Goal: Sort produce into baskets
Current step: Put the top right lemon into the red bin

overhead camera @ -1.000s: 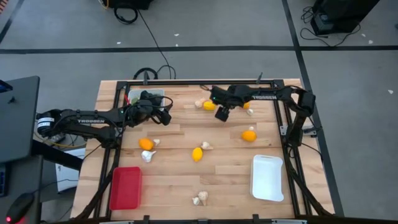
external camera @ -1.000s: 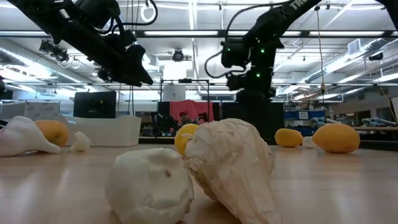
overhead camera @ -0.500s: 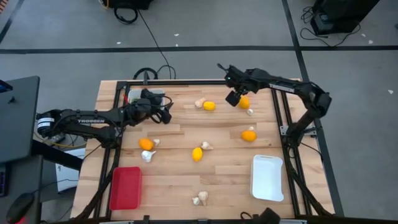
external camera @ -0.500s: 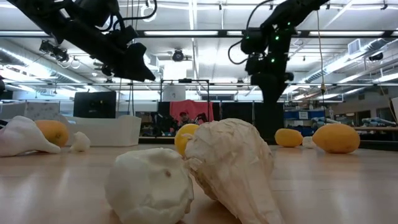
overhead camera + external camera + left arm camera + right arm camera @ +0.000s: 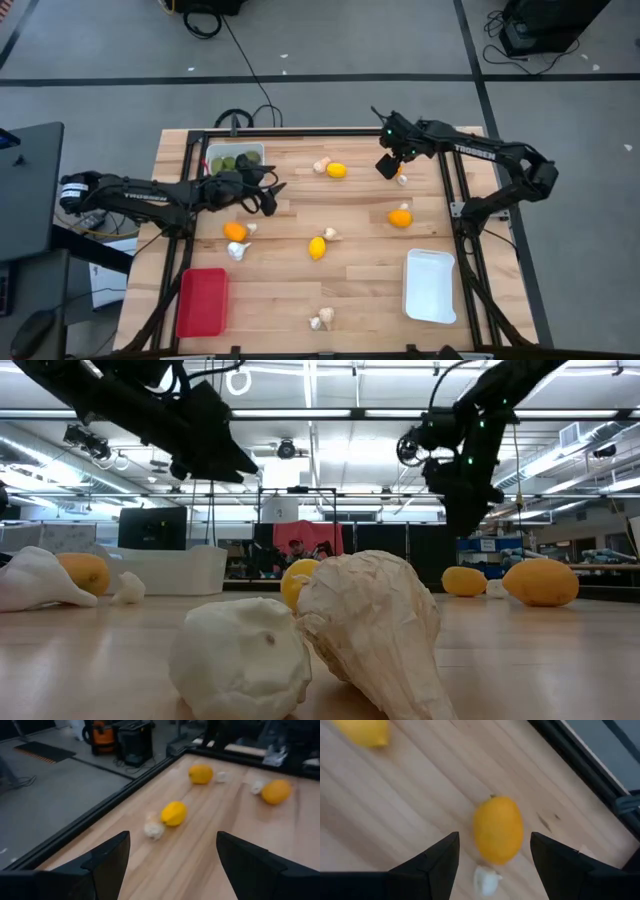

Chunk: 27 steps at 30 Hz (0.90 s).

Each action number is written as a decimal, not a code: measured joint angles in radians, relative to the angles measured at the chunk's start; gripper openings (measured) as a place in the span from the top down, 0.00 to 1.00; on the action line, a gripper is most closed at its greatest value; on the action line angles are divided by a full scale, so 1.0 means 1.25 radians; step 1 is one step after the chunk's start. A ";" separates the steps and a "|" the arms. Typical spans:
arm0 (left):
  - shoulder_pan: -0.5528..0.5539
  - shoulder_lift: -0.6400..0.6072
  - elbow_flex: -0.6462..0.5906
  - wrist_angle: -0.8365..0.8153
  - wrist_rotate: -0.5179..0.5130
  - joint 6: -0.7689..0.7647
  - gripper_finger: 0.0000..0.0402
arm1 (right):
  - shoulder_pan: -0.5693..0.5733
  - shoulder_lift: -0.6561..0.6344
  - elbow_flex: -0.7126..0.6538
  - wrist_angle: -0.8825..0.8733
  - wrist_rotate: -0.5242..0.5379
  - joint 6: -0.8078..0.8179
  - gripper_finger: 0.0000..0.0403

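The right gripper [image 5: 490, 865] hangs with fingers wide open and empty above an orange fruit near the desk's [image 5: 370, 290] far right edge, with a garlic piece [image 5: 486, 880] just beside the fruit. The risk, as I judge it, is that a descent slightly off centre pinches the garlic along with the orange fruit, or nudges the round fruit so it rolls toward the desk's black rail.

The left gripper [image 5: 170, 865] is also wide open and holds nothing; it hovers over the desk's left half, facing a lemon [image 5: 174, 813] with garlic [image 5: 154, 829] touching it. The same double-grab could happen there.

The far white tray [image 5: 251, 150] at the left rear holds dark green fruits [image 5: 232, 160]. The red tray [image 5: 202, 302] at front left and the white tray [image 5: 431, 286] at front right look empty. Lemons, orange fruits and garlic lie scattered across the desk, unsorted.
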<state>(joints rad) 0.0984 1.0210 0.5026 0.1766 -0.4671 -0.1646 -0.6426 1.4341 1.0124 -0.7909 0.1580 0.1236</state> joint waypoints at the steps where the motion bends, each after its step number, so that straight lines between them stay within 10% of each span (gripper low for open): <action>1: -0.006 0.000 0.000 0.004 0.000 0.000 0.25 | 0.000 0.007 -0.014 0.018 0.008 -0.005 0.37; 27: -0.037 0.000 0.000 -0.053 0.010 -0.006 0.25 | -0.107 0.189 -0.046 0.113 -0.095 -0.036 0.32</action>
<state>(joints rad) 0.0517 1.0210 0.5026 0.1105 -0.4541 -0.1719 -0.7757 1.6707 0.9545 -0.6501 0.0388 0.0783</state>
